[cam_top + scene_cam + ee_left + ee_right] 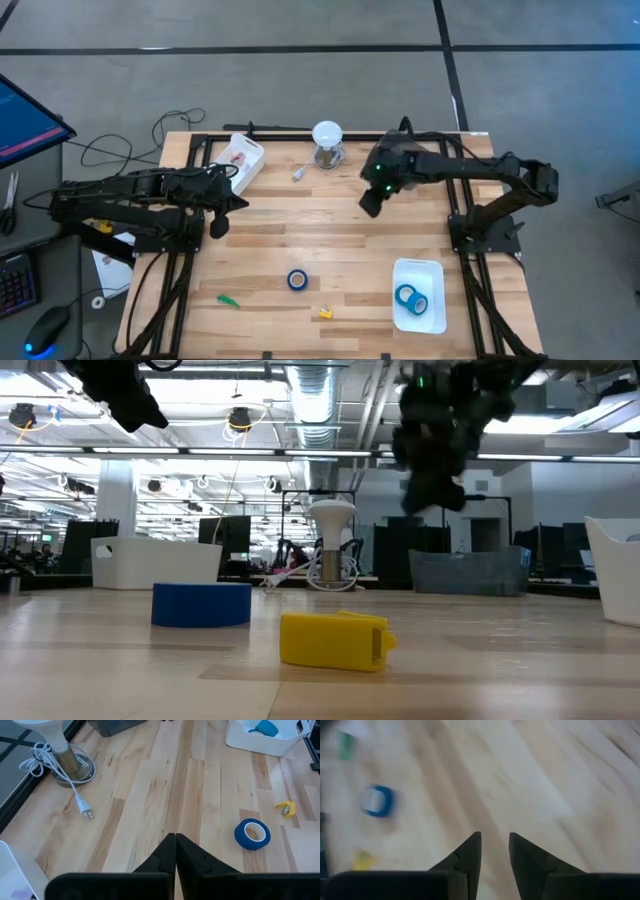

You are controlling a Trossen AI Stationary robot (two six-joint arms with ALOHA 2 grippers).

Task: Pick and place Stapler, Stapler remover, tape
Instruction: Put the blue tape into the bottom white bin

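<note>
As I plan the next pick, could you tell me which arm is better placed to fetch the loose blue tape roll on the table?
Probably right: the right gripper is open and empty, the left gripper shut; the tape roll lies between them.

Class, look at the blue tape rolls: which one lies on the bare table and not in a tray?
The single tape roll on the wood near the front edge, left of the white tray; the other tape sits inside that tray.

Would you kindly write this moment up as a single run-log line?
left tool: shut, empty, waiting at table's left | right tool: open, empty, above table | tape roll: loose on table | another tape roll: in white tray
</note>
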